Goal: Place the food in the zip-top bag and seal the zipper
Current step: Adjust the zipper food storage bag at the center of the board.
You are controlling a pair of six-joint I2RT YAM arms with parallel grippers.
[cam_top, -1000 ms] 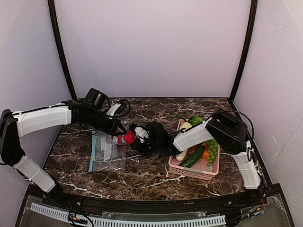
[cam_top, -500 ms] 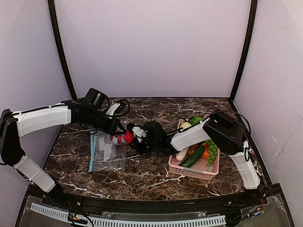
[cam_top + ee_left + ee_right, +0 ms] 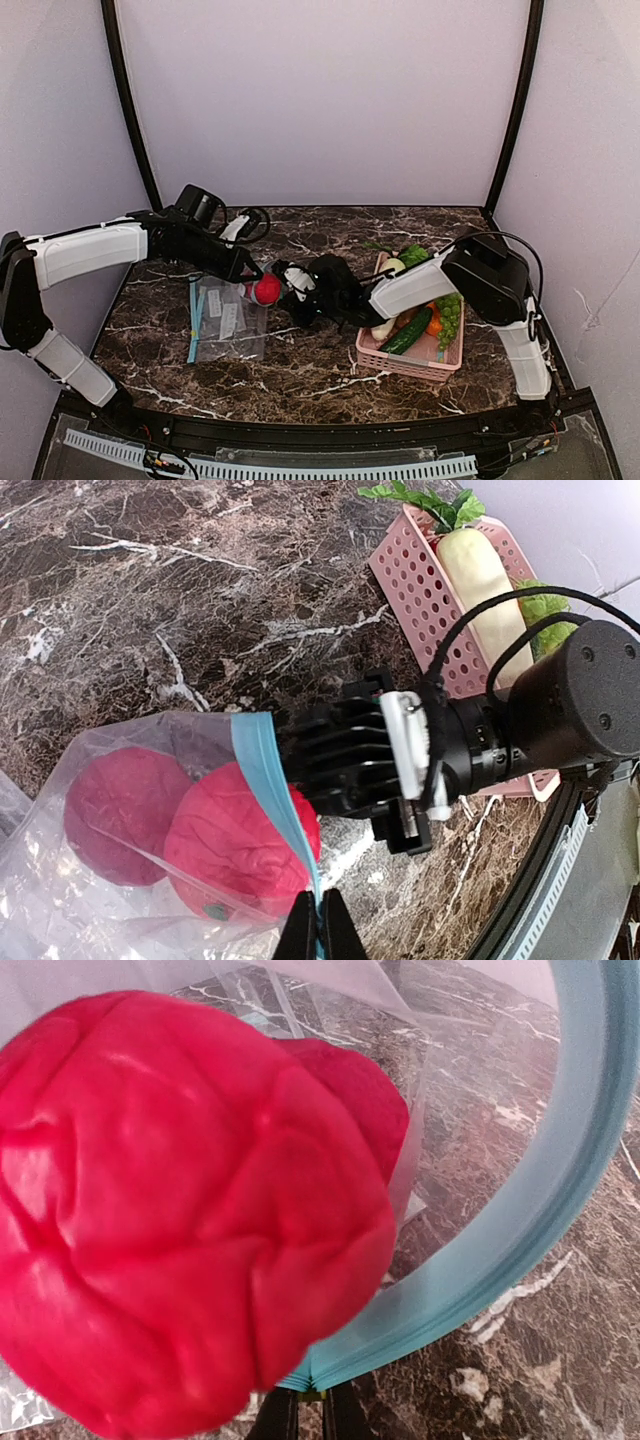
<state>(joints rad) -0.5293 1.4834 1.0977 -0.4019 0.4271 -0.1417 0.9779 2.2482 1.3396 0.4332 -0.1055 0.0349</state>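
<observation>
Your left gripper (image 3: 320, 922) is closed to a sliver on the zipper (image 3: 268, 780), its dark fingertips (image 3: 300, 935) pinching the light blue strip at the lower edge of the left wrist view. Your right gripper (image 3: 300, 1415) is closed as well, nipping a fold of the same strip at the bottom of the right wrist view. From that fold the strip sweeps up and round to the right in a wide loop. The zip-top bag (image 3: 50, 900) hangs between the two grips with its mouth held apart. Within the clear film lies the inner fruit (image 3: 120, 810). The outer fruit (image 3: 240, 850) touches it and sits at the mouth with the strip crossing its face; you cannot tell whether it is fully past the strip. Seen from above, both grippers meet left of centre over the marble table (image 3: 300, 370). Just below them clear plastic (image 3: 228, 330) lies flat, and you cannot tell whether it belongs to the held bag. The cucumber (image 3: 407, 331) lies in the pink basket (image 3: 405, 365) at the right, well apart from the bag. It shares the basket with a white radish (image 3: 480, 580), an orange fruit (image 3: 433, 324), green grapes (image 3: 450, 315) and leafy greens (image 3: 412, 254).
</observation>
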